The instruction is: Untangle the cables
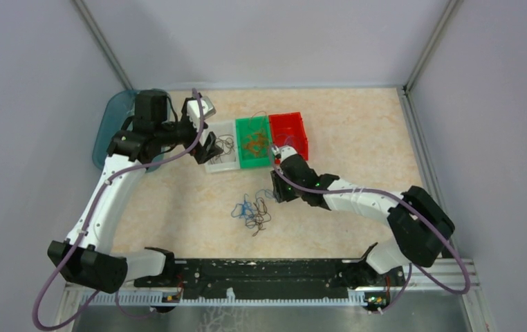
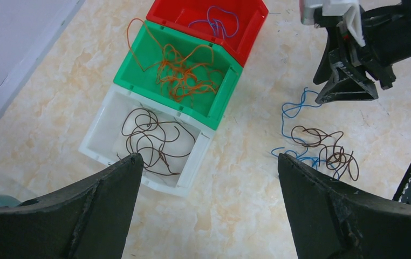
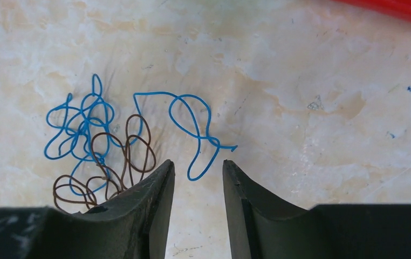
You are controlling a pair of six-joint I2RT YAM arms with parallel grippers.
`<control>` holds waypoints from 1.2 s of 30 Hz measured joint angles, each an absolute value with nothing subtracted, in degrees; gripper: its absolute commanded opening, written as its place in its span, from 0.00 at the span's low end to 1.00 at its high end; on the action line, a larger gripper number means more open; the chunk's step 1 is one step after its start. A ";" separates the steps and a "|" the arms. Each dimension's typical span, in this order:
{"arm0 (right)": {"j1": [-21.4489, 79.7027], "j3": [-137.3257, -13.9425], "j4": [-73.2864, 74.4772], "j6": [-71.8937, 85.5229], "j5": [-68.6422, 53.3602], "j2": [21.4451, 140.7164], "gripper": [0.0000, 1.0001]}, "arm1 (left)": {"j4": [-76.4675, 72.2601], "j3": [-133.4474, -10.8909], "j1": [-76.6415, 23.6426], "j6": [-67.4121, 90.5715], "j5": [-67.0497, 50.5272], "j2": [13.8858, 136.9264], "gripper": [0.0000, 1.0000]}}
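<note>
Fingers on the right gripper look partly apart, nothing between them, hovering over the beige marbled table. Tangled clump of thin blue and dark brown cables sits just ahead-left, one loose blue strand trailing sideways in front of the gap. Right arm's clearly nearer; left gripper hangs wide open above the white plastic bin. Nothing blocking, I reckon.

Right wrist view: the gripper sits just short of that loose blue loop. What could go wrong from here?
The blue cable is looped through the brown cables, so lifting it would likely drag brown ones along, perhaps into the red bin. It also lies thin and flat on the table, so the right gripper may close without catching it.
</note>
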State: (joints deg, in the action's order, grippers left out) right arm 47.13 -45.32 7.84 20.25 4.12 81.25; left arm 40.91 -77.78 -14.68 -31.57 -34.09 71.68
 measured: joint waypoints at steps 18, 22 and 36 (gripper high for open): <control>47.13 -45.10 2.76 27.29 3.49 84.51 0.00 | 40.73 -76.95 -14.68 -32.95 -34.06 70.87 1.00; 47.13 -45.82 0.62 26.39 2.63 78.52 0.00 | 40.66 -76.55 -14.66 -33.10 -34.15 70.72 1.00; 47.13 -57.67 -8.23 26.20 -9.65 69.76 0.00 | 40.10 -70.91 -14.63 -33.28 -44.01 65.65 1.00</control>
